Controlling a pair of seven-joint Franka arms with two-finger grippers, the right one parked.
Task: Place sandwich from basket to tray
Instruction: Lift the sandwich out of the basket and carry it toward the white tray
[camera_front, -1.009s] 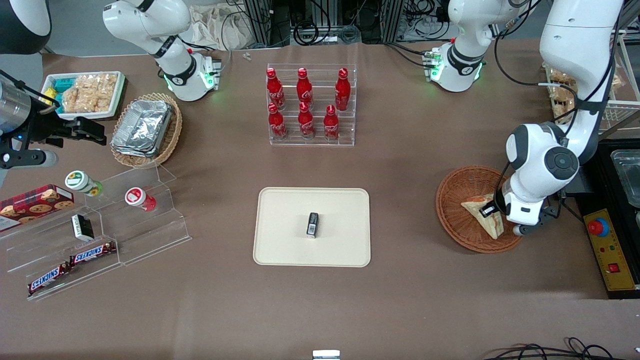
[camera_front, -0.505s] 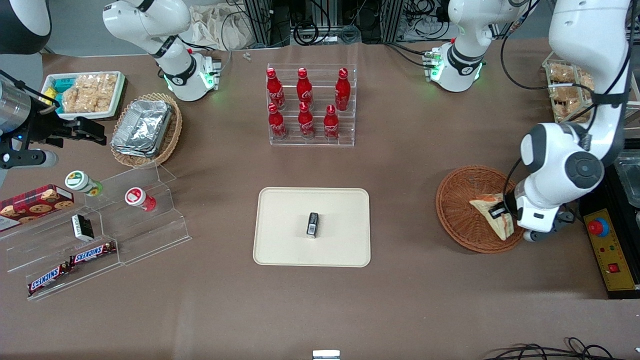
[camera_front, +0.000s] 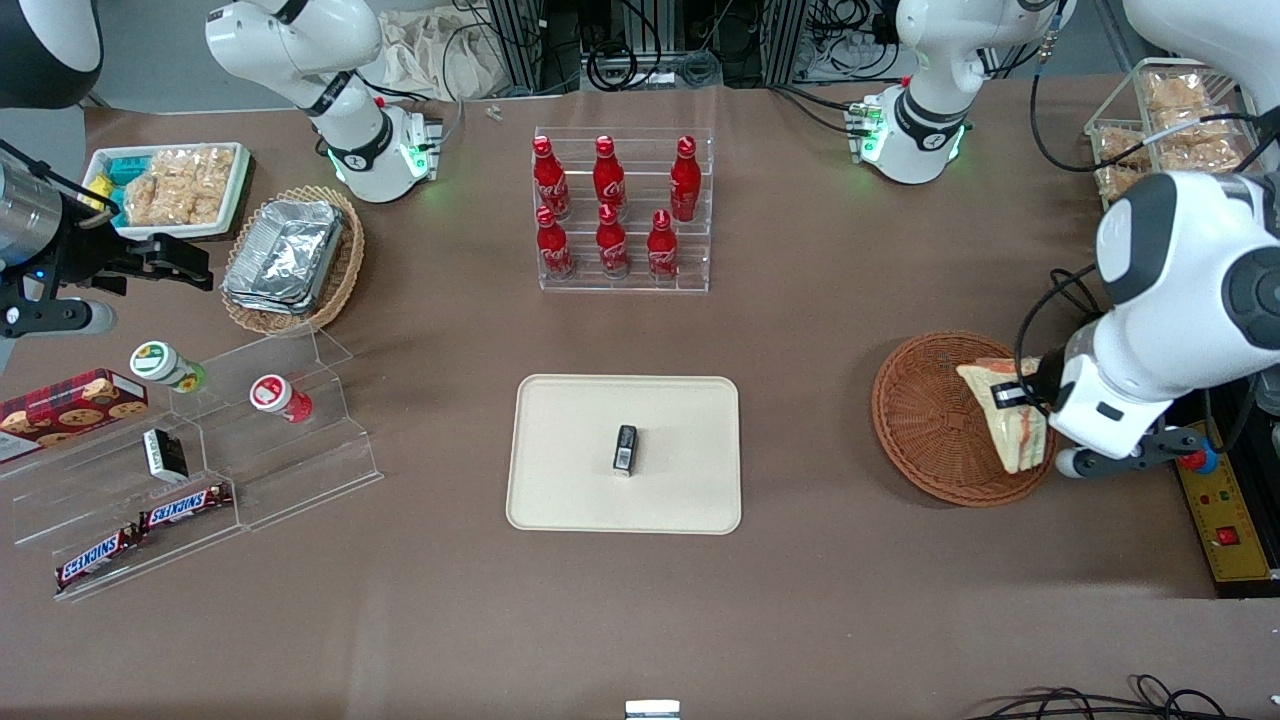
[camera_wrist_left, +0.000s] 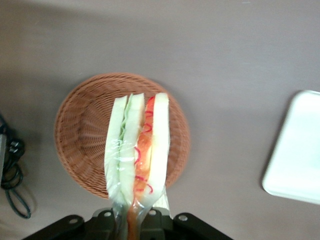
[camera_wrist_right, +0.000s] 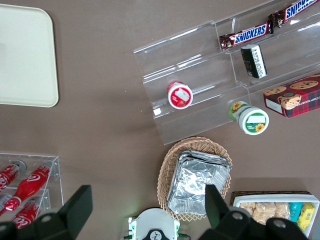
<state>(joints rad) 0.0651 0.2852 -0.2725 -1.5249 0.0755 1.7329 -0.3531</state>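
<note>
Sandwich wedge (camera_wrist_left: 136, 150) of pale beige bread with red and green filling hangs above the round reddish-brown wicker basket (camera_front: 925, 420), pinched at one end by the left arm's claw (camera_wrist_left: 131, 220). It appears to be lifted clear of the weave, though contact is hard to rule out. The flat cream rectangular tray (camera_front: 560, 480) lies on the brown bench (camera_front: 800, 600), well apart from the basket toward the parked arm's end, with a small dark object (camera_front: 625, 448) on it. Held by so little, the soft bread could slip out or sag in transit.
</note>
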